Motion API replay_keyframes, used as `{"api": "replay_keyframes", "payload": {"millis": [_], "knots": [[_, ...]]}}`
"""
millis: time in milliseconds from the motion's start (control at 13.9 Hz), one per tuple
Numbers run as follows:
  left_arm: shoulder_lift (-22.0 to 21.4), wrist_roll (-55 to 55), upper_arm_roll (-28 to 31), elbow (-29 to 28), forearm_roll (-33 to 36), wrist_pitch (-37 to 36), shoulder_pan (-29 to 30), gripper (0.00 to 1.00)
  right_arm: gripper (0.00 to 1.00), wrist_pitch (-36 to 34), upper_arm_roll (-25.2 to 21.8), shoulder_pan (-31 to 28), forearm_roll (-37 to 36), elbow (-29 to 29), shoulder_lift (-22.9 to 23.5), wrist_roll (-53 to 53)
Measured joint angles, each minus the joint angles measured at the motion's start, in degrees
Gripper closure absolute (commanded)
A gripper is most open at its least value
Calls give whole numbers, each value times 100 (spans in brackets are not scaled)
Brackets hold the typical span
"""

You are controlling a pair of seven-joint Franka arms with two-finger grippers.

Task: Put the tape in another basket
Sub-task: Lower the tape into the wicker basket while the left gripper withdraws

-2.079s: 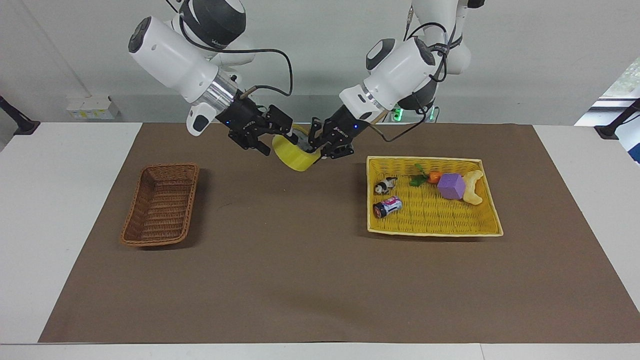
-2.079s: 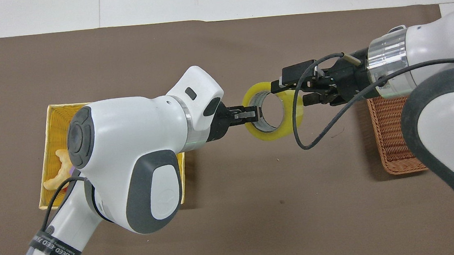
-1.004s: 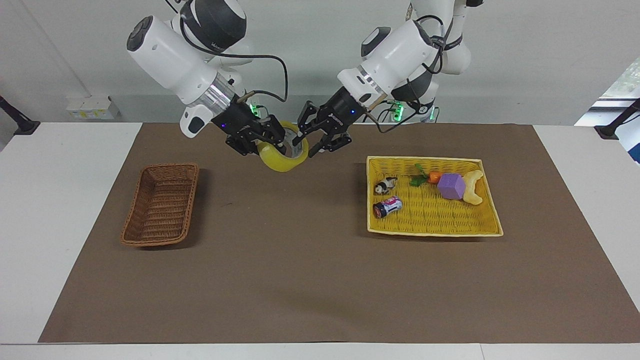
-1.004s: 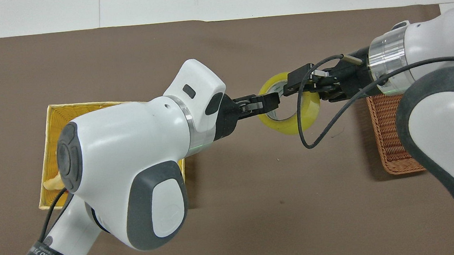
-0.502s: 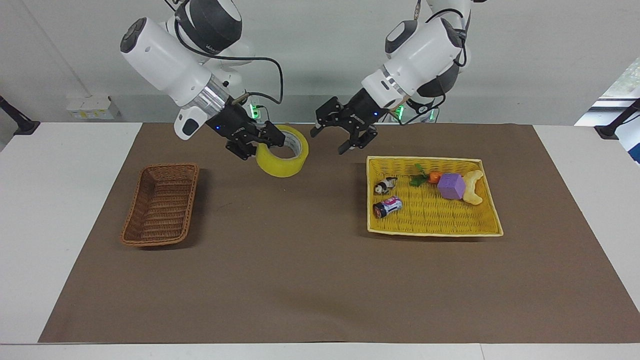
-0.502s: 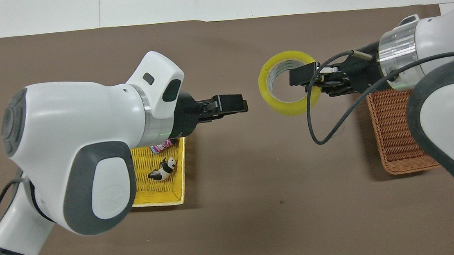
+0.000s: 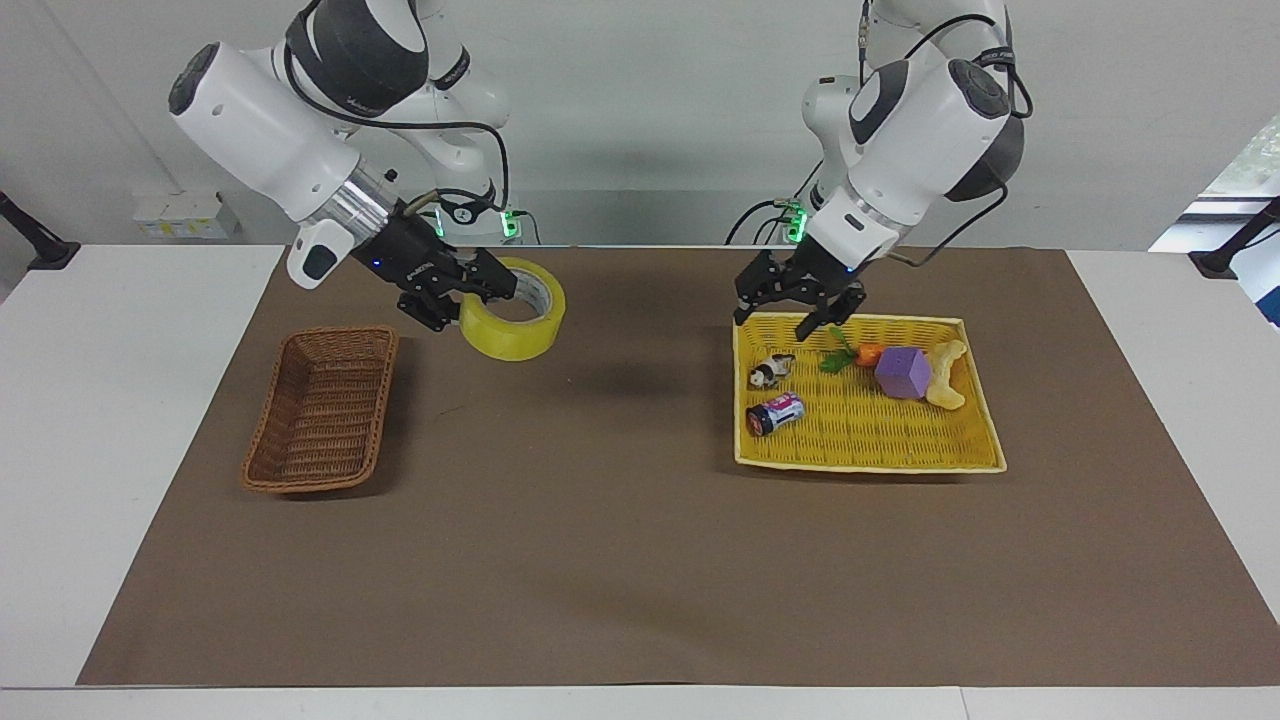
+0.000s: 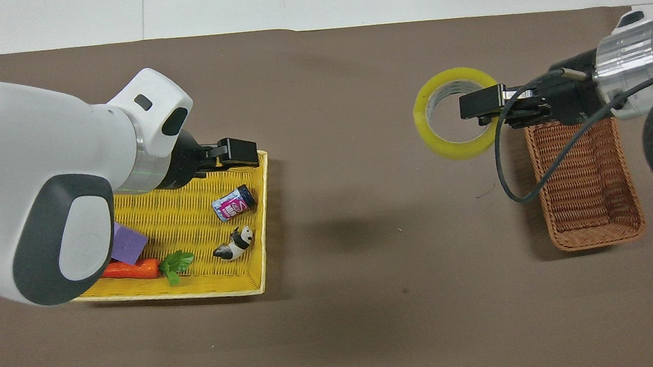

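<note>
Tape (image 7: 512,322) hangs from my right hand (image 7: 470,290), whose fingers are clenched on the roll's wall at the side toward my right arm's end of the desk (image 7: 120,400), one finger inside the white core and the other against the yellow outside. The roll juts out from that hand toward the middle of the desk, tilted so that its open ring shows from overhead, and it is up in the air over the brown mat (image 7: 600,520), just beside the brown wicker basket (image 7: 322,410) but not over it; its shadow falls on the mat apart from the roll. The basket lies on the mat toward my right arm's end, its long sides running away from me. My left hand (image 7: 800,312) is released, its fingers spread and holding nothing, and it hovers over the rim of the yellow tray basket (image 7: 985,410) at the edge farthest from me, well apart from the tape. In that tray lie a small purple-labelled can (image 7: 775,413), a panda figure (image 7: 770,371), a carrot (image 7: 868,353), a purple block (image 7: 904,372) and a pale curved piece (image 7: 946,375).
</note>
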Motion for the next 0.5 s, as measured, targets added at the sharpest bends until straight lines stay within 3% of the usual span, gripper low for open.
{"api": "replay_keyframes", "payload": {"millis": [215,502], "knots": [[-19,196,6,28,1081,-345,309,0,100,-462,-15,-233,1,105,-4,-371],[-41,1132,28,49,1178,-730,1158,0,100,-1412,-47,-897,2,188,-21,-1308]]}}
